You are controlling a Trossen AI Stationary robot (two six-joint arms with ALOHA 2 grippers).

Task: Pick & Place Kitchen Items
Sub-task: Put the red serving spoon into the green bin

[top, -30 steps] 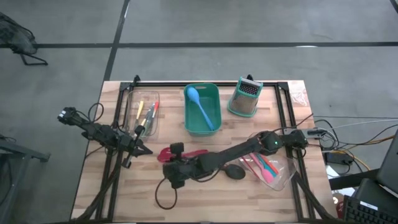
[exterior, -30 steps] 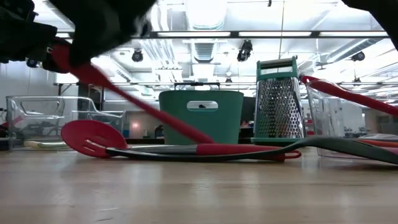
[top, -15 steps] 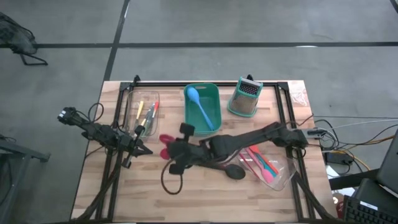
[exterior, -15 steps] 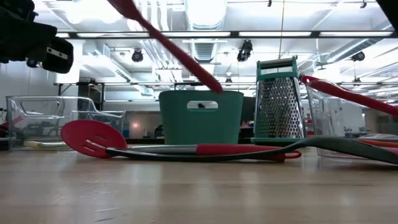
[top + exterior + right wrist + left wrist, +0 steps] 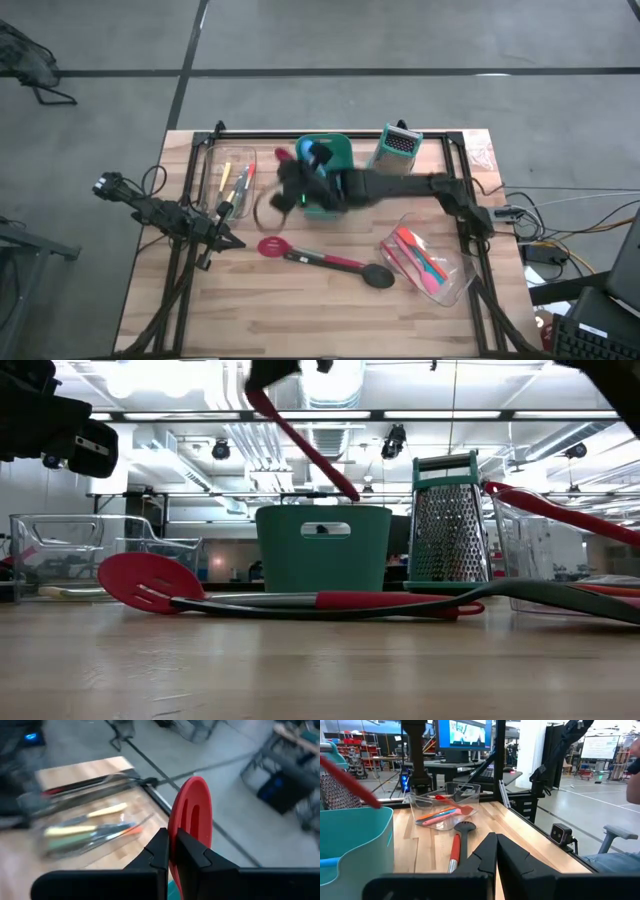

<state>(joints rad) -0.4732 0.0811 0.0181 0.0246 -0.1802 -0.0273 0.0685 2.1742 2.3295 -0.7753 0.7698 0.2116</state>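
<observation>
Right gripper [image 5: 172, 851] clamped on red slotted spatula [image 5: 189, 815], carried above teal bin [image 5: 340, 160]. Probably light, stiff, smooth-handled; best gripped mid-handle. Left gripper [image 5: 496, 851] closed, empty, parked beside clear tray [image 5: 213, 180]. Black-headed spoon [image 5: 340, 265] lying on table [image 5: 300, 310], below-right.

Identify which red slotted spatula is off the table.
The red slotted spatula clamped in the right gripper, tilted above the teal bin. The other red spatula lies flat on the table.
</observation>
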